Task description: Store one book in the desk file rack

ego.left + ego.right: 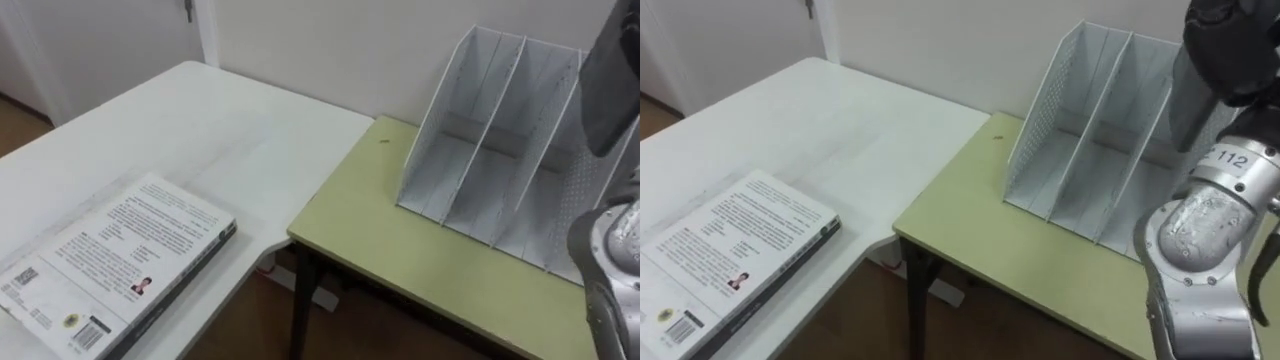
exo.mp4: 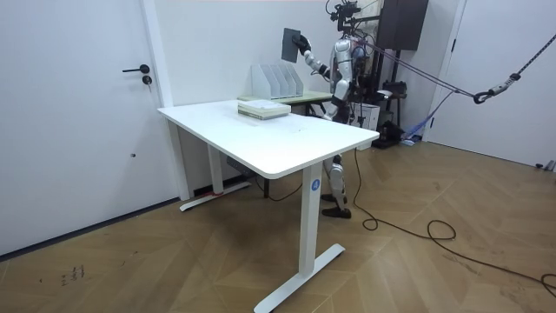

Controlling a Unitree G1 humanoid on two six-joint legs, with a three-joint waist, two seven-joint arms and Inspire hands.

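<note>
Right hand gripping book, above file rack

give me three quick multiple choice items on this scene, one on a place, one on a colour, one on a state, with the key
1. Where does the rack stand?
A. on the green desk
B. on the white table
C. on the floor

2. What colour is the rack?
A. black
B. white
C. red

3. What state is the dark book in?
A. lying in the rack
B. held up in the right hand
C. flat on the floor

Key:
1 A: the rack's base rests on the green desk.
2 B: its walls and dividers are white.
3 B: the room view shows the fingers clasping the dark book above the rack.
</note>
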